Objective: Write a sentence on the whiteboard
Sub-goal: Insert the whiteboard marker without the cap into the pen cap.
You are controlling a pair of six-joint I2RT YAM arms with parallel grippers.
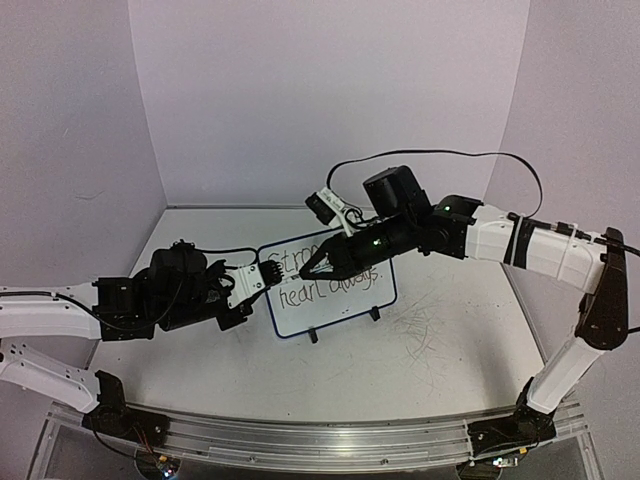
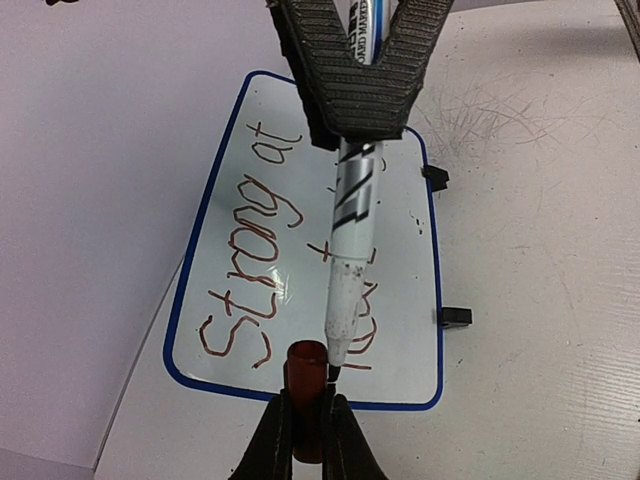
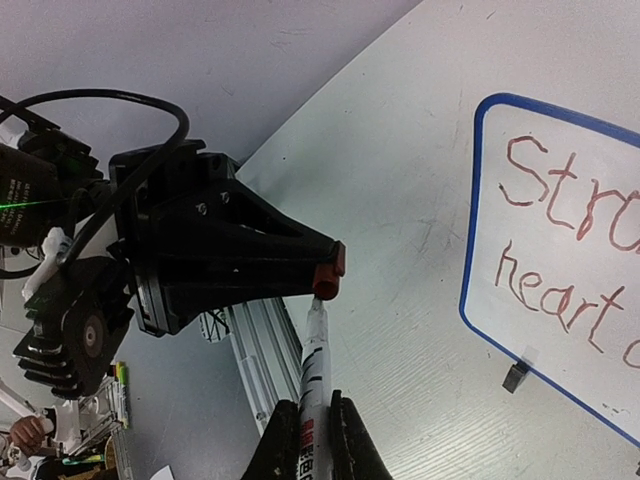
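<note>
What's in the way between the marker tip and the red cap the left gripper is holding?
Nothing visible. The marker in the right gripper has its tip right at the open mouth of the red cap in the left gripper, slightly to one side.

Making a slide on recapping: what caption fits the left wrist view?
Left gripper holds the red cap; right gripper aims the marker tip-first at it, above the whiteboard.

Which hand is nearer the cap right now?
Left. The left hand is shut on the cap; the right hand grips the marker farther back, above the whiteboard.
</note>
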